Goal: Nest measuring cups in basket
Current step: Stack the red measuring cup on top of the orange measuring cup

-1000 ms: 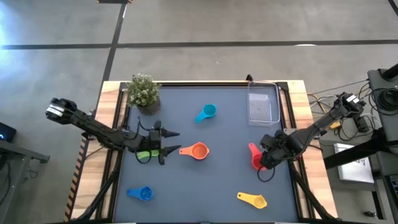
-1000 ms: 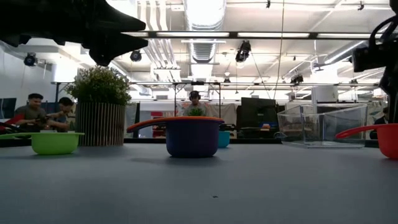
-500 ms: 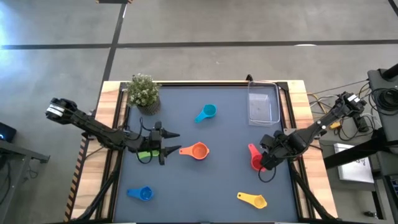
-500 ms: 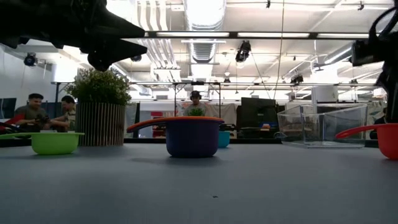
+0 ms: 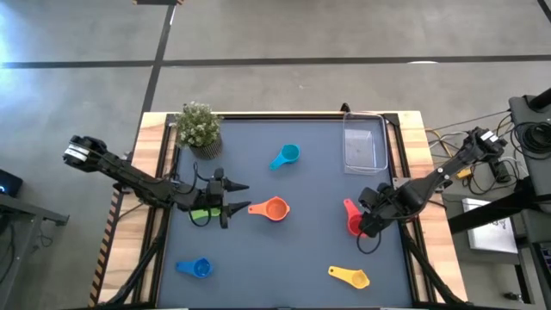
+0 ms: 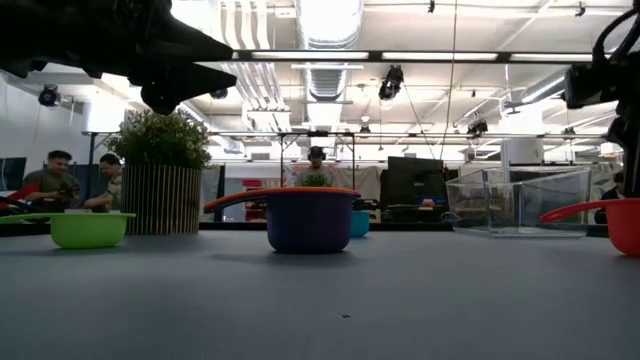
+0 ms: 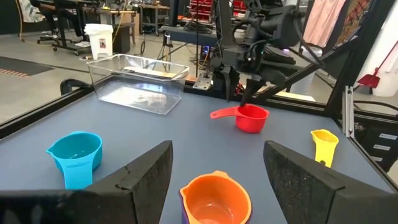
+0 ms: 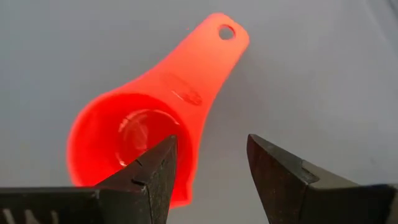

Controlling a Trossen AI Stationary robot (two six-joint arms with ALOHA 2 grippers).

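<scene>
My left gripper (image 5: 236, 200) hangs open above the table, over the green cup (image 5: 200, 214). Its fingers point toward the orange cup (image 7: 215, 199), which sits nested in a purple cup (image 6: 306, 222). My right gripper (image 5: 367, 226) is open just above the red cup (image 8: 140, 134). One finger is over the bowl and the other beside it, with no touch showing. The light blue cup (image 5: 287, 156), blue cup (image 5: 198, 268) and yellow cup (image 5: 350, 275) rest on the mat. The clear basket (image 5: 365, 142) stands at the far right.
A small potted plant (image 5: 198, 127) stands at the far left corner, behind my left arm. Open mat lies between the orange cup and the red cup (image 5: 353, 220). People sit in the room beyond the table's far edge.
My left gripper has kept still above the green cup and stays open. No cup has moved.
</scene>
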